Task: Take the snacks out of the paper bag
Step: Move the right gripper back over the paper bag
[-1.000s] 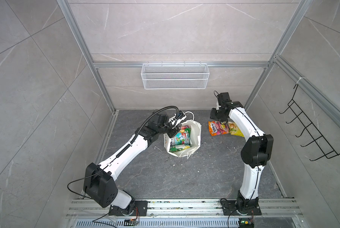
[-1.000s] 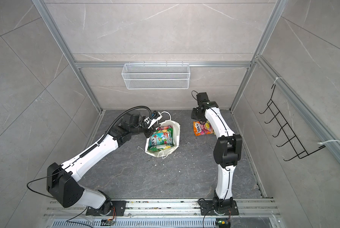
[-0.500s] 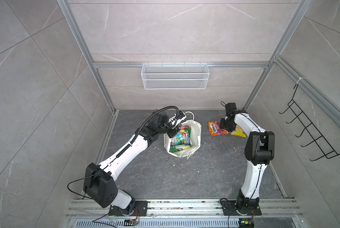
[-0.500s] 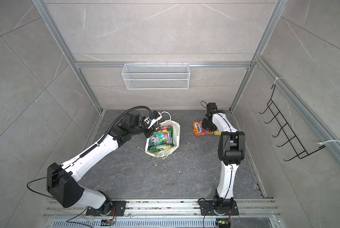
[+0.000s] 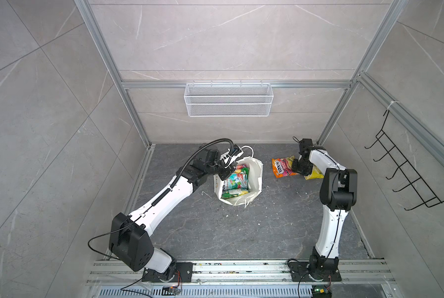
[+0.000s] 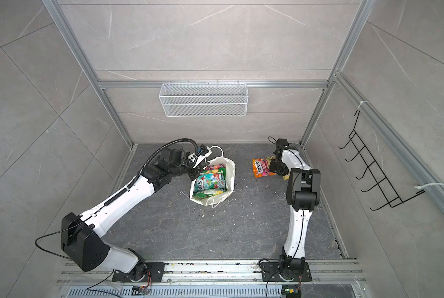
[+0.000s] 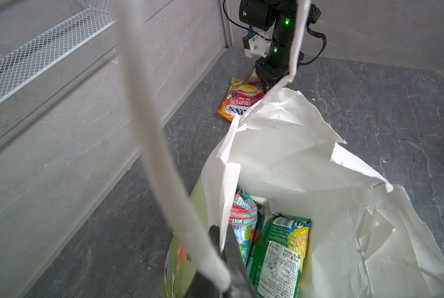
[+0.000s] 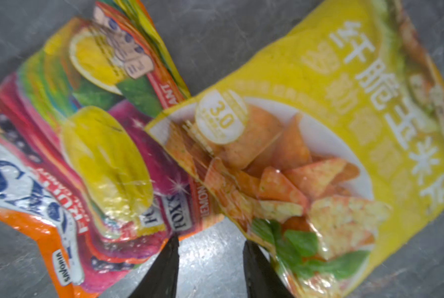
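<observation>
- Left hand (image 7: 220, 240) — clamped tight on the paper bag (image 7: 293, 154) rim (green pouches (image 7: 280, 252) inside).
- Right hand (image 8: 210, 243) part-open, gripping nothing, over tabletop (image 8: 215, 31) between orange pouch (image 8: 61, 154) and yellow pouch (image 8: 318, 129).

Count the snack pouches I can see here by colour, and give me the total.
orange pouch: 1, outside the paper bag
yellow pouch: 1, outside it
teal pouch: 1, inside it
green pouches: 2, inside it
Total: at least 5 in view; the bag may hide more.
</observation>
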`<action>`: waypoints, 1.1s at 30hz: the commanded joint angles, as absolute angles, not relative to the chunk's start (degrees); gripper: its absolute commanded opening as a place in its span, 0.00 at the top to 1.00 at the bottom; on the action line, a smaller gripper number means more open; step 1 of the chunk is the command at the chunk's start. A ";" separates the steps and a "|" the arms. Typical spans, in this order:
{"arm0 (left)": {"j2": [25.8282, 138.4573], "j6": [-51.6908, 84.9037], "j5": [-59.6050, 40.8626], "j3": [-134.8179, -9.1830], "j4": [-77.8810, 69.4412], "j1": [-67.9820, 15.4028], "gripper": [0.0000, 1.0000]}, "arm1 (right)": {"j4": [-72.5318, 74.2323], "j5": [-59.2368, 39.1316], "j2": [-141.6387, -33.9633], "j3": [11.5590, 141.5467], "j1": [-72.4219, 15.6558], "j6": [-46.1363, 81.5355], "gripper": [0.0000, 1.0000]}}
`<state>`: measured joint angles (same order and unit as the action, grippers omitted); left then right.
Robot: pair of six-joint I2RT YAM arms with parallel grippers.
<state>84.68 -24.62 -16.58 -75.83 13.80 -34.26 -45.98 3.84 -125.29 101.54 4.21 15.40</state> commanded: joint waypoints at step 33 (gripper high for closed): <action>81.15 -27.17 -22.10 -77.89 17.49 -35.28 1.00 | -10.30 -17.45 -66.15 55.48 -39.62 8.65 0.96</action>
